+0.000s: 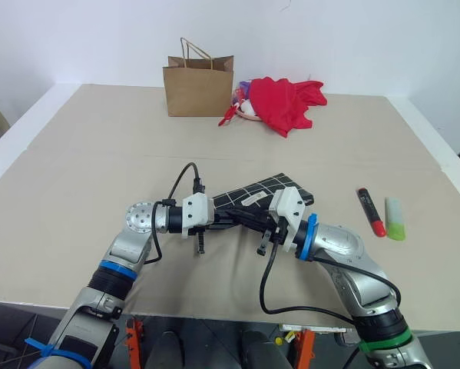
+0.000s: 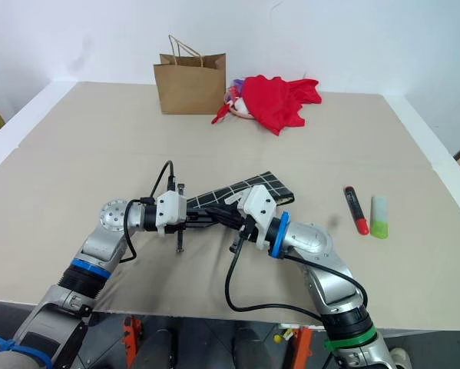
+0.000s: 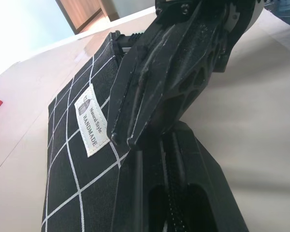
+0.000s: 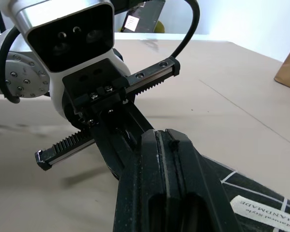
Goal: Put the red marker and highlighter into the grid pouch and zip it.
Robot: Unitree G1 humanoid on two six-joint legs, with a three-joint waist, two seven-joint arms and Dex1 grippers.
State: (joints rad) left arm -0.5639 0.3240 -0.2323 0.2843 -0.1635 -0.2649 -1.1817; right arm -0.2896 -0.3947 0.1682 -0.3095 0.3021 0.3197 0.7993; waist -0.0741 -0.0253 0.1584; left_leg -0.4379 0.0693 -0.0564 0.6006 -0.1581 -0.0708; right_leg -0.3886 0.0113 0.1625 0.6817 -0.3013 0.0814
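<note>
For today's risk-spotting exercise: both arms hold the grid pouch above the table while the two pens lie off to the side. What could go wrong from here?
1. The left gripper and right gripper, jaws shut, pinch the same end of the grid pouch; opposing pulls could slip or strain it.
2. The red marker and highlighter lie apart on the table, so freeing a gripper to fetch them may let the pouch sag or drop.

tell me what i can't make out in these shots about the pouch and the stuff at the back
- Grid pouch: its zipper edge in the eye views, hidden behind the left gripper and right gripper; open or zipped cannot be told.
- Pouch label: its text is too small in the eye views.
- Paper bag: contents hidden by its walls.
- Items under the red cloth: mostly covered.
</note>
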